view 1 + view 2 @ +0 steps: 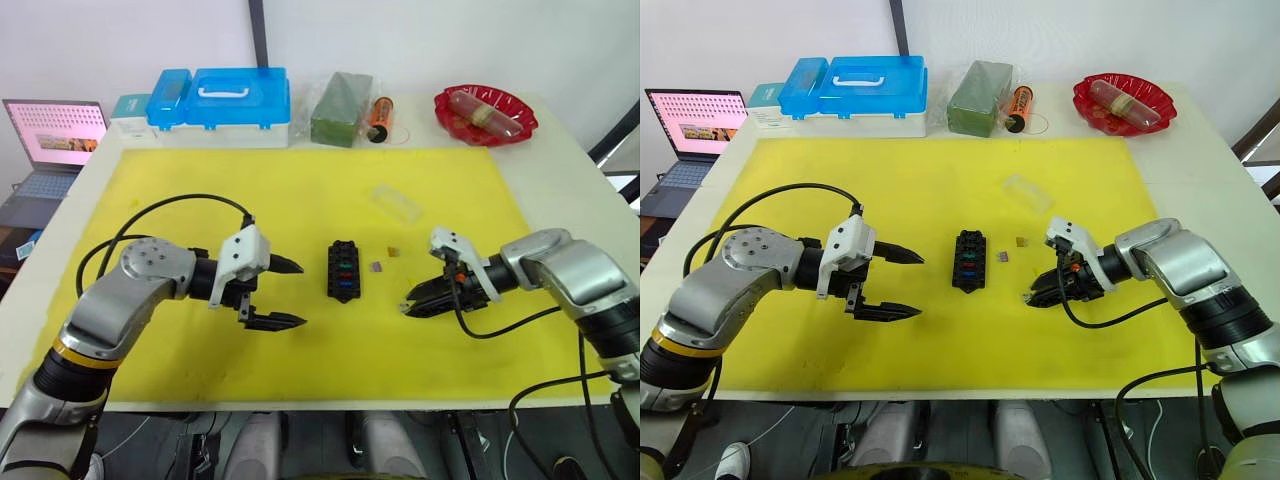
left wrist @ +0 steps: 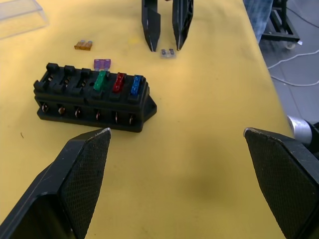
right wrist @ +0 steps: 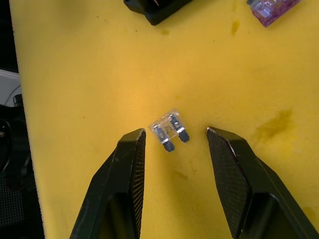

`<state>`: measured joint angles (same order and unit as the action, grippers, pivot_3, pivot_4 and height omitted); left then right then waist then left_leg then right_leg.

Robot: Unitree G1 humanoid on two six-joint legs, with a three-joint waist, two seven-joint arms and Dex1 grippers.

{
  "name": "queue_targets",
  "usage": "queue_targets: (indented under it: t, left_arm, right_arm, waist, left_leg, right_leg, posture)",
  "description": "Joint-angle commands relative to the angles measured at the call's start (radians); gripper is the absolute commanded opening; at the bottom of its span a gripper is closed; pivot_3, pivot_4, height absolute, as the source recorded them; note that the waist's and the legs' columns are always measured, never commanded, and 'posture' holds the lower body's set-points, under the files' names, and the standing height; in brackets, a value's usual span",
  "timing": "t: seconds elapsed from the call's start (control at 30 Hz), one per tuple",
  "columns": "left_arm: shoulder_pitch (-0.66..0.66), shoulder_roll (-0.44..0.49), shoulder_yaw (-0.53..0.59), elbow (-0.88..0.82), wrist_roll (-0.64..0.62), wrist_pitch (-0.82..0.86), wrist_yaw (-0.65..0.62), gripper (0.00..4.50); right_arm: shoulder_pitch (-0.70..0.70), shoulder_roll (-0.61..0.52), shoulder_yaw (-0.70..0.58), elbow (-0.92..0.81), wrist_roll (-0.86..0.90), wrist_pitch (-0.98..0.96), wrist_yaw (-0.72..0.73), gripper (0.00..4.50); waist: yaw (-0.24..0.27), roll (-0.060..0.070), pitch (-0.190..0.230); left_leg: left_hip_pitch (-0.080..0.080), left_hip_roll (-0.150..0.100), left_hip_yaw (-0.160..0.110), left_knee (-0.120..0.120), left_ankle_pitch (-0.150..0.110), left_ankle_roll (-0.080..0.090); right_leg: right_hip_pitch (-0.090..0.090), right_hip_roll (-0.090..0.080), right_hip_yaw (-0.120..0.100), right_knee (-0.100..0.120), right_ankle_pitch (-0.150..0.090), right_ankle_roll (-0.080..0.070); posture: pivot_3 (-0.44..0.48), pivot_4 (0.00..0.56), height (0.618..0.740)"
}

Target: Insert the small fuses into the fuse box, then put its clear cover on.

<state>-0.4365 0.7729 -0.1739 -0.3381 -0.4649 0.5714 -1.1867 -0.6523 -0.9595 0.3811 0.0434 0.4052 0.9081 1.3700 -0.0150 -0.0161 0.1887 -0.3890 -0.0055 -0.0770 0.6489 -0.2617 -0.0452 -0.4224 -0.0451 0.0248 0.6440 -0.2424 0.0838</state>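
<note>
Fuse box (image 1: pixel 343 270) sat mid yellow mat (image 1: pixel 300 350), w/ green, red, blue fuses seated at its near end; other slots empty. R gripper (image 3: pixel 174 137) just right of box, fingers apart, straddling the loose grey fuse (image 3: pixel 170 131), not yet touching. Purple fuse (image 2: pixel 102 63) and orange fuse (image 2: pixel 83 45) lay close to right of box; clear cover (image 1: pixel 397 203) farther back. L gripper (image 1: pixel 290 293) left of box, wide open, empty. Judgement: centre pads on plastic body, not blades, close gently, lift straight.

Robotics lab workbench, white table (image 1: pixel 560 160) with yellow mat (image 1: pixel 300 190), blue-lidded storage boxes (image 1: pixel 222 100), open laptop (image 1: pixel 55 135) alongside, cables and equipment stand on the floor
</note>
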Motion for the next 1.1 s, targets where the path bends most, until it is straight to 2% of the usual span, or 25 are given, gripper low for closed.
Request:
queue_targets:
  t: [0.03, 0.8, 0.87, 0.97, 1.1]
  left_arm:
    - [0.000, -0.001, 0.016, -0.031, 0.000, -0.018, 0.012, 4.50]
    - [0.029, -0.005, 0.018, -0.052, -0.008, -0.023, 0.056, 4.50]
    - [0.028, -0.008, 0.018, -0.051, -0.008, -0.024, 0.060, 4.50]
    - [0.026, -0.012, 0.017, -0.049, -0.005, -0.024, 0.066, 4.50]
    - [0.021, -0.020, 0.016, -0.046, -0.005, -0.022, 0.074, 4.50]
  right_arm:
    - [-0.022, 0.009, 0.008, 0.002, -0.010, 0.010, 0.030, 1.98]
    - [-0.071, 0.046, 0.034, 0.040, -0.050, 0.032, 0.088, 1.98]
    - [-0.080, 0.052, 0.036, 0.053, -0.057, 0.033, 0.085, 1.68]
    - [-0.091, 0.056, 0.040, 0.068, -0.065, 0.031, 0.088, 0.82]
    - [-0.104, 0.061, 0.047, 0.084, -0.076, 0.034, 0.095, 0.82]
  waist:
    - [0.000, 0.000, 0.000]
    - [-0.002, 0.000, 0.000]
    - [-0.002, 0.000, 0.000]
    - [-0.001, 0.000, 0.000]
    - [-0.001, 0.000, 0.000]
  left_leg:
    - [0.000, 0.000, 0.000, 0.000, 0.000, 0.000]
    - [0.000, 0.000, 0.000, 0.000, 0.000, 0.000]
    - [0.000, 0.000, 0.000, 0.000, 0.000, 0.000]
    - [0.000, 0.000, 0.000, 0.000, 0.000, 0.000]
    - [0.000, 0.000, 0.000, 0.000, 0.000, 0.000]
  right_leg:
    - [0.000, 0.000, 0.000, 0.000, 0.000, 0.000]
    - [0.000, 0.000, 0.000, 0.000, 0.000, 0.000]
    - [0.000, 0.000, 0.000, 0.000, 0.000, 0.000]
    - [0.000, 0.000, 0.000, 0.000, 0.000, 0.000]
    - [0.000, 0.000, 0.000, 0.001, 0.000, 0.000]
  posture:
    - [0.000, 0.150, 0.740]
    - [0.000, 0.150, 0.740]
    - [0.000, 0.150, 0.740]
    - [0.000, 0.150, 0.740]
    - [0.000, 0.150, 0.740]
